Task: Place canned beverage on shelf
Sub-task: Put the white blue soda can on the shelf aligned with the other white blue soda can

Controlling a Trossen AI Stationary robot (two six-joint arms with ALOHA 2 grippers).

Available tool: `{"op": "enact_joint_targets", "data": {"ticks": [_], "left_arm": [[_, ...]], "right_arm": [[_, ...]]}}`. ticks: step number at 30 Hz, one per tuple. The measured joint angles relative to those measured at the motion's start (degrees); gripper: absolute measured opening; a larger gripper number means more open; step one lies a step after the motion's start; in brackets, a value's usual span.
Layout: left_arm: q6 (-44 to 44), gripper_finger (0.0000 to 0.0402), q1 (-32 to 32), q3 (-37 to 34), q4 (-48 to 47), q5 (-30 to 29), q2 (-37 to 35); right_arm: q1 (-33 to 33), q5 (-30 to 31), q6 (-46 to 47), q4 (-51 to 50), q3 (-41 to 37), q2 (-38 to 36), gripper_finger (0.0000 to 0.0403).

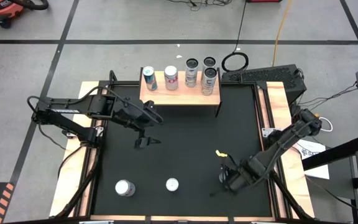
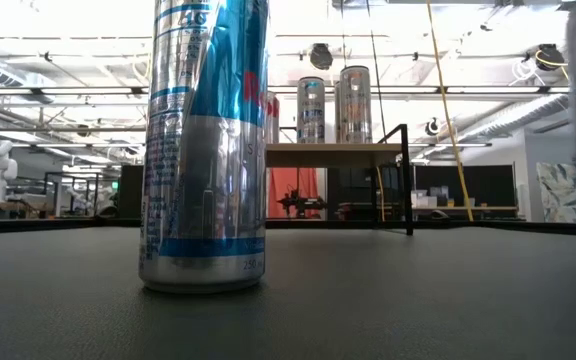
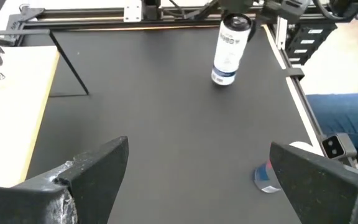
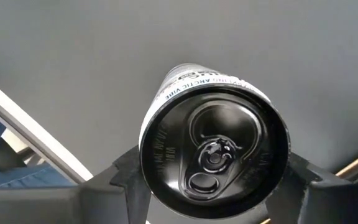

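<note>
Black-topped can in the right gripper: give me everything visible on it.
The slim aluminium can with a black lid has a white body with dark print and an unopened pull tab. It sits between the right gripper's two dark fingers, which press on opposite sides just below the rim. In the high view the gripper is at the near right of the black mat. Whether the can's base is on the mat cannot be told.

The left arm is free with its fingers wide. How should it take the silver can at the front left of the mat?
Grip the silver can around the middle of its round wall, coming in level from the side facing the left gripper. It stands upright and alone on the black mat, well apart from the can to its right, so open fingers probably fit either side. A mid-height hold should keep it from tipping.
</note>
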Motion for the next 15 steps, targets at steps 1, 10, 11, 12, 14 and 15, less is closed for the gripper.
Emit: {"op": "enact_joint_targets", "data": {"ticks": [1, 10, 11, 12, 14, 15], "left_arm": [[0.0, 0.0393, 0.0, 0.0, -0.2, 0.0, 0.0], [0.0, 0.0393, 0.0, 0.0, -1.5, 0.0, 0.0], [0.0, 0.0393, 0.0, 0.0, -1.6, 0.0, 0.0], [0.0, 0.0393, 0.1, 0.0, -1.8, -0.3, 0.0], [-0.1, 0.0393, 0.1, 0.0, -2.5, -1.5, 0.0], [-0.1, 0.0393, 0.2, 0.0, -2.5, -2.1, 0.0]], "right_arm": [[-0.9, 0.0, -1.7, -0.1, 0.0, -0.3, 0.0206], [-11.4, -1.5, -16.9, -0.1, 0.0, -2.2, 0.0205], [-12.6, -1.4, -18.6, -0.5, 0.3, -2.2, 0.0205], [-13.7, -1.4, -20.3, -1.0, 0.9, -2.2, 0.0205], [-16.0, -1.5, -23.7, -1.9, 2.5, -2.2, 0.0205], [-17.2, -1.3, -25.3, -2.1, 3.5, -2.2, 0.0205]]}}
